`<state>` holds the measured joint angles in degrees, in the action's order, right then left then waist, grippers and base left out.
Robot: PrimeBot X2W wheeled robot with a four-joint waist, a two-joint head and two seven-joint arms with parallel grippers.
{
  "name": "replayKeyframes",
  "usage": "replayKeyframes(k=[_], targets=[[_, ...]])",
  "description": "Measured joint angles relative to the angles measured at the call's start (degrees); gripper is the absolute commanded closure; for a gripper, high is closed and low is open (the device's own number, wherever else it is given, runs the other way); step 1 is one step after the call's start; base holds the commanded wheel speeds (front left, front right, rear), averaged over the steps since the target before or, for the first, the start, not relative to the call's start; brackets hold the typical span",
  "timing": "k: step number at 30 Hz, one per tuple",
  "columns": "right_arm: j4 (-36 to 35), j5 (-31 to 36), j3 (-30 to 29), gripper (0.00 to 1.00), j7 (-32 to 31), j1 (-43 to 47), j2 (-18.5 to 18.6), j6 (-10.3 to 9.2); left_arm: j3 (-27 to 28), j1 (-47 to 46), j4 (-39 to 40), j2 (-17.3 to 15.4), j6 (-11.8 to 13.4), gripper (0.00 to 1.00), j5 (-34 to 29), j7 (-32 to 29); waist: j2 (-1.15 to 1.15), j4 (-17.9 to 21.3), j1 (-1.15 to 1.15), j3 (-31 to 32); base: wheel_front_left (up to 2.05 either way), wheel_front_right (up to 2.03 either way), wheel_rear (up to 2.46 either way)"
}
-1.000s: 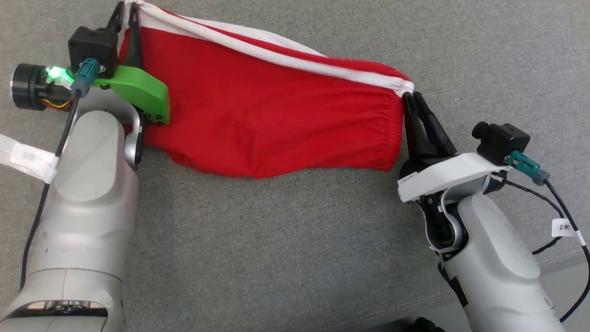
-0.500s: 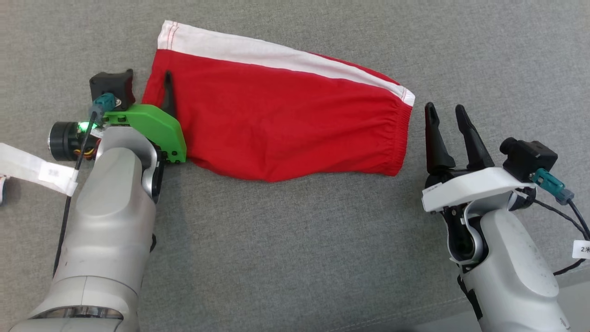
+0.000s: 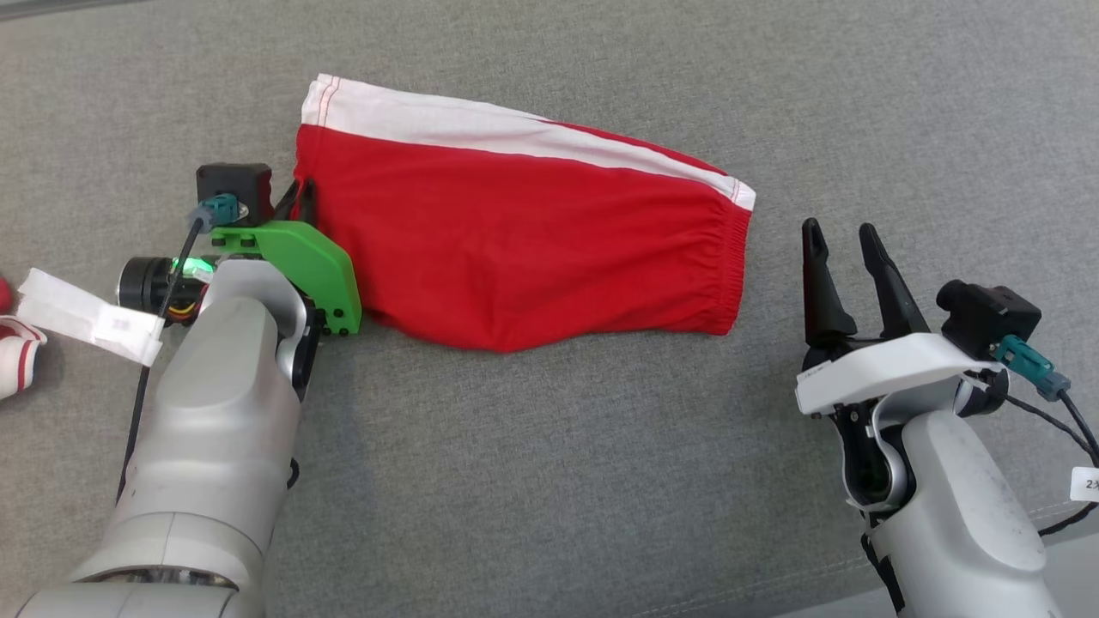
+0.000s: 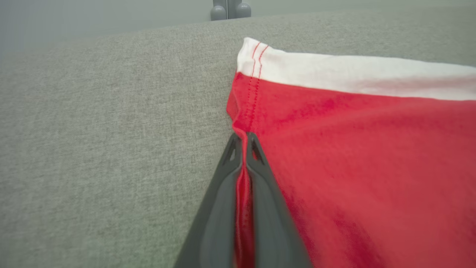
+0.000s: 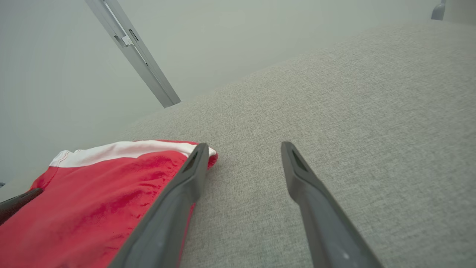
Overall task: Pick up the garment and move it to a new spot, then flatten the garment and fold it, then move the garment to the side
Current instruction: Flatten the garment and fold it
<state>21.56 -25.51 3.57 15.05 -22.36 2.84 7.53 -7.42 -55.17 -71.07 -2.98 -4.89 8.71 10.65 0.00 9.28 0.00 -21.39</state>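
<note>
Red cloth of the garment (image 4: 353,149) is pinched between the closed fingers of the left gripper (image 4: 243,136), which grips the hem edge just below the white side stripe. The right gripper (image 3: 837,232) stands with its fingers spread and nothing between them, just beside the gathered waistband and apart from it. The garment lies spread nearly flat on the grey upholstered surface (image 3: 549,472), hem toward the robot's left, waistband toward its right, white stripe along the far edge. Its near edge bows outward and a soft ridge crosses the middle.

Judged step: flattening, with the garment already folded in half. The next move probably calls for the left gripper to pull the hem edge toward the robot while the free gripper stays open and apart.

A red-and-white object (image 3: 13,360) sits well apart at the left edge, and a white cable tag (image 3: 90,313) hangs by the left forearm. Neither stands in the grippers' way.
</note>
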Motion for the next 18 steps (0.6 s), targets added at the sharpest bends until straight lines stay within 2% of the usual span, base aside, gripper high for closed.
replayKeyframes(k=[11, 18], targets=[[2.07, 4.57, -1.92, 0.00, 0.00, 5.83, 0.00, 0.00, 1.16, 10.21, -1.05, 0.10, 0.11, 1.00, 4.52, 3.76, 0.00, -1.40, 0.00, 7.45, 0.00, 0.00, 0.00], [2.89, 5.16, -2.14, 0.00, 0.00, 7.71, 0.02, 0.00, -2.13, 17.38, 1.43, 0.18, -0.63, 1.00, 9.67, 4.28, 0.00, -3.44, 0.00, 11.40, 0.00, 0.00, 0.00]])
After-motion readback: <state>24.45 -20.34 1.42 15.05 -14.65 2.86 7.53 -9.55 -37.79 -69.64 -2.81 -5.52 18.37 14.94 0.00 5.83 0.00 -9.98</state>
